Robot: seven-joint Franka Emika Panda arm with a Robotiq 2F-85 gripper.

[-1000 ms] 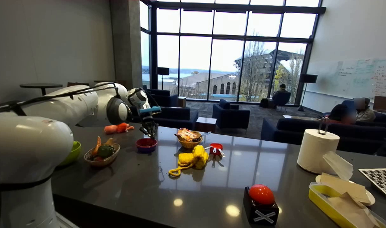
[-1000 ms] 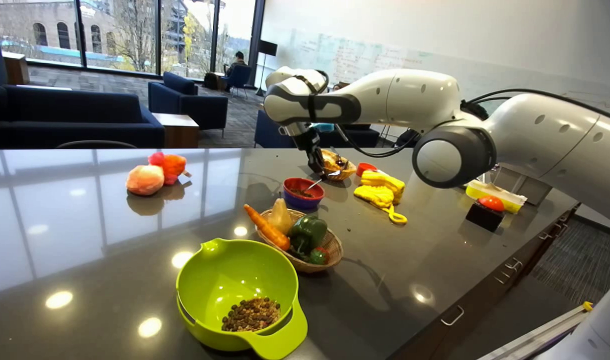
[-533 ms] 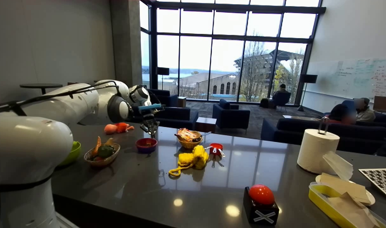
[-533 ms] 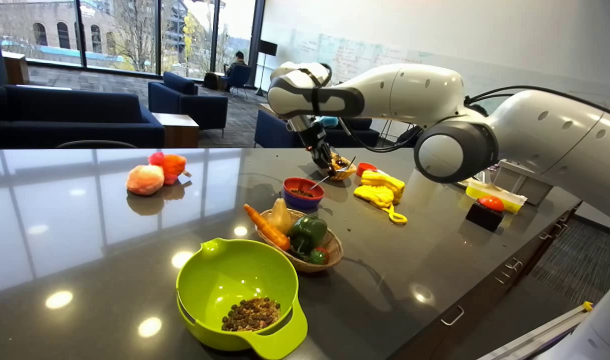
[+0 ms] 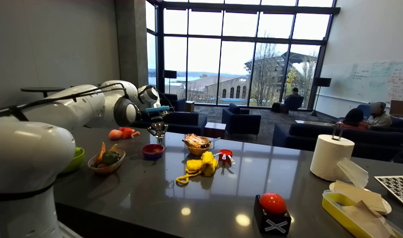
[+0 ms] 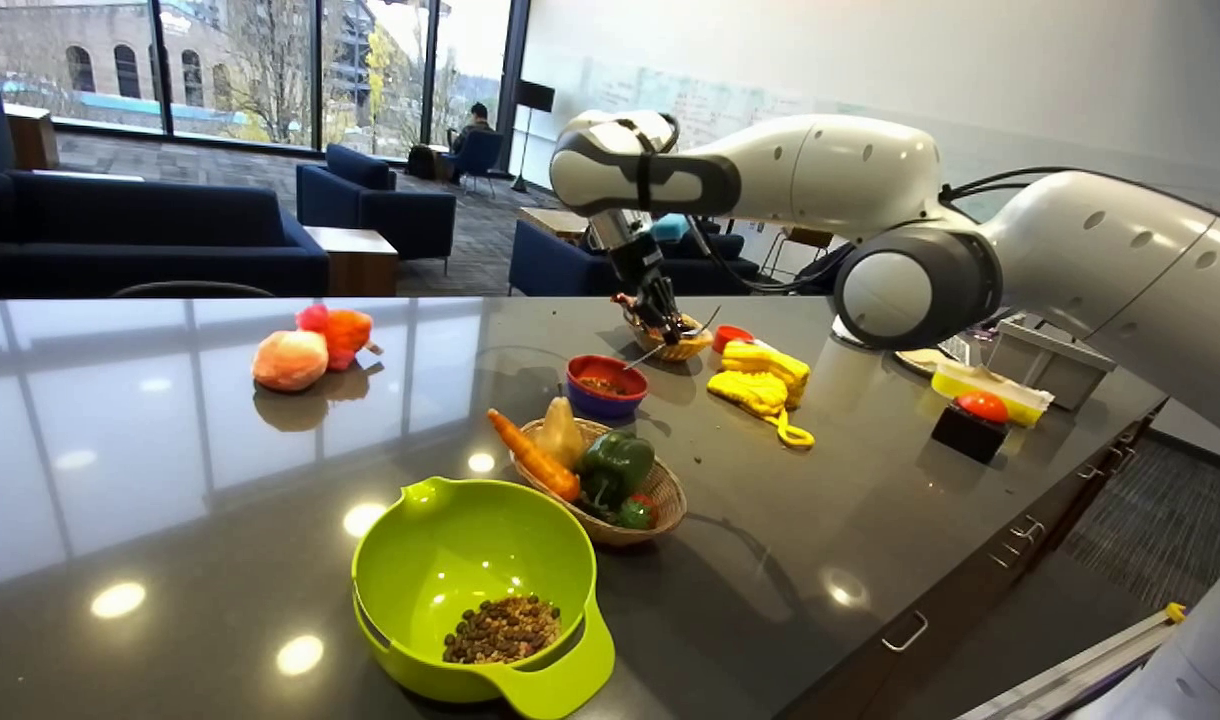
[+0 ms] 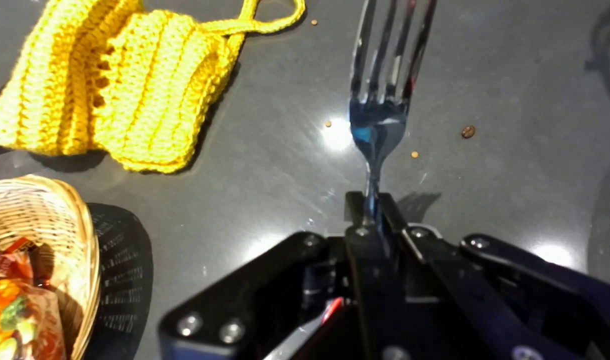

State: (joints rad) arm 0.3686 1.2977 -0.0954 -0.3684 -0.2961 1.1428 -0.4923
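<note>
One silver, four-tined metal fork [image 7: 379,122] is pinched in the black tool [image 7: 372,206] in the wrist view, right of yellow crocheted fabric [image 7: 150,90]; in an exterior view, it hangs above the grey table [image 6: 820,530] near a round red-and-purple bowl [image 6: 607,403].

- A pale X [image 5: 276,226] marks the near side of the black box [image 5: 263,218] with the red dome [image 5: 273,202].
- Green and red handwriting [image 5: 398,78] covers the whiteboard [image 5: 363,91] at the far right; too small to read.
- Pale lettering [image 5: 242,80] on the far building [image 5: 208,86], illegible.
</note>
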